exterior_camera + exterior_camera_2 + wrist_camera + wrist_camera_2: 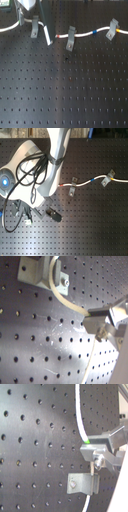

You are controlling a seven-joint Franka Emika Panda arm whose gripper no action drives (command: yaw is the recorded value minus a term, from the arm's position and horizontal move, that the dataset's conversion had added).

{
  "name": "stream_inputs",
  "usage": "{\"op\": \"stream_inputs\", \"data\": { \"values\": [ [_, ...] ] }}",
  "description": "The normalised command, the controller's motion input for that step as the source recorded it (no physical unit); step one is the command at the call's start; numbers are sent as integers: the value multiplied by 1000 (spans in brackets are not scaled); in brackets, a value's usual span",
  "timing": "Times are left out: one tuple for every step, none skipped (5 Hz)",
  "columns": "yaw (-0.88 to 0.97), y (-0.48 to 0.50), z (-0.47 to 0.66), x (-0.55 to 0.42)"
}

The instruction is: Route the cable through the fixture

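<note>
The white cable [82,35] runs across the back of the board, with a red band, a blue band and a yellow band, and threads two slanted clips. Its left stretch [7,28] climbs toward my gripper [31,11] at the back left. The fixture [34,27], a small grey clip standing nearly upright, sits just below the gripper. In both wrist views the gripper [98,323] [96,454] is shut on the cable [65,300] [81,419], which passes right beside the fixture [35,270] [82,483]. Whether the cable lies inside the clip's slot I cannot tell.
Both slanted clips [70,38] [113,28] stand on the black perforated board [65,90]. In the second exterior view the arm's white body [35,168], with its black hose loops, covers the left side. A small dark part of the arm's tool shows beside it.
</note>
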Motion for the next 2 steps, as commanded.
{"op": "stream_inputs", "data": {
  "values": [
    [197,30,166,311],
    [0,0,11,0]
  ]
}}
